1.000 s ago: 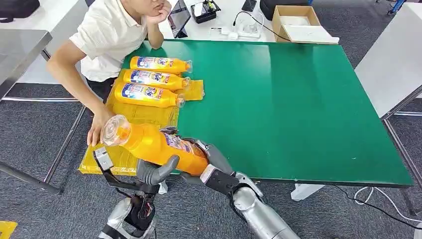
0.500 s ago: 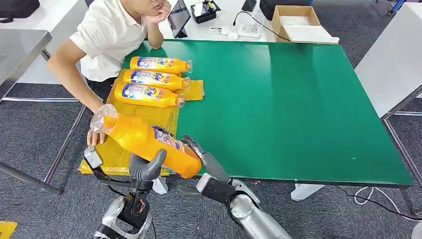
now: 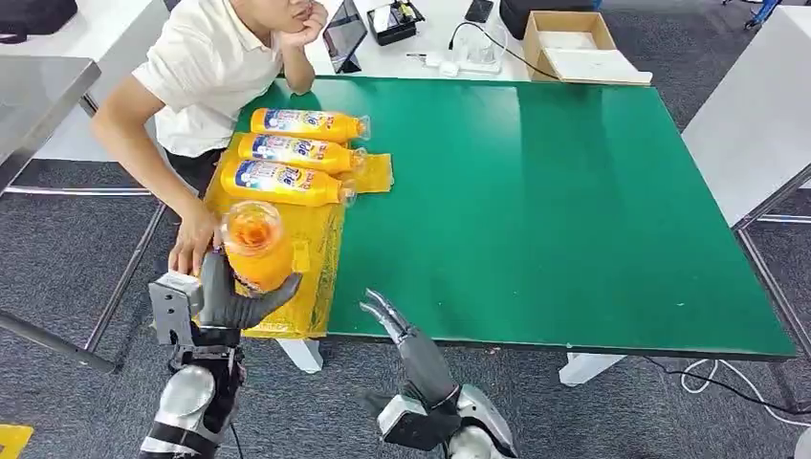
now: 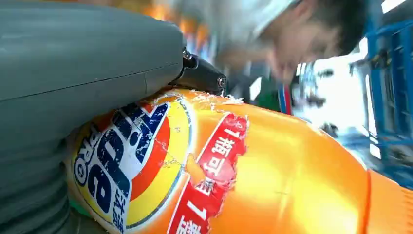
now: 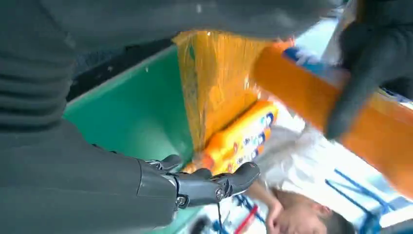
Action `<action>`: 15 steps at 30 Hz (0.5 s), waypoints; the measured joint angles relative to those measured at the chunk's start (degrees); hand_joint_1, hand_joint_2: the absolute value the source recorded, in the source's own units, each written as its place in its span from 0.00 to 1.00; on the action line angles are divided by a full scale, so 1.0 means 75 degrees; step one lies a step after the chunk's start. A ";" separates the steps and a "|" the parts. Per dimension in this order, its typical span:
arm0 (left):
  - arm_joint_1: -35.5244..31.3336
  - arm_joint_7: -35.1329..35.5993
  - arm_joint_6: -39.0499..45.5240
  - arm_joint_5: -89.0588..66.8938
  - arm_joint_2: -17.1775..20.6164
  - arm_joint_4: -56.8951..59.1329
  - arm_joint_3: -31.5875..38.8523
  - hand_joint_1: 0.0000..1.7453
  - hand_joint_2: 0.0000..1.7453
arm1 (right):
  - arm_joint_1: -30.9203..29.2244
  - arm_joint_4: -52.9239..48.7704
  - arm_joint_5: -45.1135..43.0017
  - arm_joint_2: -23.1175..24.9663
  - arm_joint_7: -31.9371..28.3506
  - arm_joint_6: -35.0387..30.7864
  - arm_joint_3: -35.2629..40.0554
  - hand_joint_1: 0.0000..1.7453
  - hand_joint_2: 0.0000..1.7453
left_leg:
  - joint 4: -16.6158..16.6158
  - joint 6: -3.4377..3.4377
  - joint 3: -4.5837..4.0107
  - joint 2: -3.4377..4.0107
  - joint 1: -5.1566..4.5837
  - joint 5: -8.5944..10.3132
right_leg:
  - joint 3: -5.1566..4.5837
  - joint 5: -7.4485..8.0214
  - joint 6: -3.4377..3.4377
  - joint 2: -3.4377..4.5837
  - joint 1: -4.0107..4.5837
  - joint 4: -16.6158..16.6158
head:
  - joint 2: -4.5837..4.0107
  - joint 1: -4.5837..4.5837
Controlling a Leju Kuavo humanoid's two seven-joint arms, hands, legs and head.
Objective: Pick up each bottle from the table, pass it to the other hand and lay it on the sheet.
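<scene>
My left hand grips an orange bottle above the near end of the yellow sheet, its clear cap pointing up toward the camera. The left wrist view shows the bottle's label pressed against the hand. My right hand is off the bottle, fingers spread, at the table's near edge; its fingers hold nothing. Three more orange bottles lie side by side on the sheet's far end.
A person leans at the green table's left side, one hand resting on the sheet's left edge beside my held bottle. A cardboard box and cables sit beyond the far edge.
The right hand has let go of the bottle and stayed at the table's near edge. The left hand has swung the bottle upright, moving it left over the sheet.
</scene>
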 measured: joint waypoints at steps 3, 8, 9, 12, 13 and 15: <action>-0.0215 0.0414 0.0694 -0.1918 0.0050 -0.0099 0.0143 1.00 1.00 | 0.0189 -0.0353 -0.0081 -0.0021 -0.0003 0.0116 -0.0201 0.00 0.00 | 0.0000 0.0000 0.0002 0.0000 0.0000 0.0000 | 0.0002 0.0000 0.0000 0.0000 0.0000 0.0000 | 0.0000 0.0003; -0.0474 0.0636 0.0809 -0.2492 0.0073 -0.0129 0.0263 1.00 1.00 | 0.0375 -0.0724 -0.0075 -0.0023 -0.0035 0.0189 -0.0368 0.00 0.00 | 0.0000 0.0000 0.0002 0.0001 0.0000 0.0000 | 0.0003 0.0001 0.0001 0.0000 0.0000 0.0000 | -0.0003 0.0003; -0.0501 0.0653 0.0812 -0.2501 0.0073 -0.0134 0.0266 1.00 1.00 | 0.0387 -0.0759 -0.0075 -0.0023 -0.0035 0.0189 -0.0382 0.00 0.00 | 0.0000 0.0000 0.0002 0.0001 0.0000 0.0000 | 0.0002 0.0001 0.0001 0.0000 0.0000 0.0000 | 0.0000 0.0000; -0.0549 0.0668 0.0855 -0.2599 0.0076 -0.0134 0.0292 1.00 1.00 | 0.0421 -0.0852 -0.0070 -0.0032 -0.0035 0.0189 -0.0426 0.00 0.00 | 0.0000 0.0000 0.0002 0.0002 0.0000 0.0000 | 0.0001 0.0001 0.0001 0.0001 0.0000 0.0000 | -0.0003 0.0003; -0.0570 0.0688 0.0908 -0.2735 0.0076 -0.0134 0.0298 1.00 1.00 | 0.0429 -0.0869 -0.0064 -0.0035 -0.0038 0.0189 -0.0432 0.00 0.00 | 0.0000 0.0000 0.0002 0.0002 0.0000 0.0000 | 0.0001 0.0001 0.0001 0.0001 0.0000 0.0000 | 0.0000 0.0000; -0.0650 0.0843 0.0981 -0.3284 0.0076 -0.0129 0.0298 1.00 1.00 | 0.0454 -0.0898 -0.0064 -0.0032 -0.0038 0.0189 -0.0461 0.00 0.00 | 0.0000 0.0000 0.0002 0.0000 0.0000 0.0000 | -0.0001 0.0000 0.0001 -0.0001 0.0000 0.0000 | 0.0000 0.0003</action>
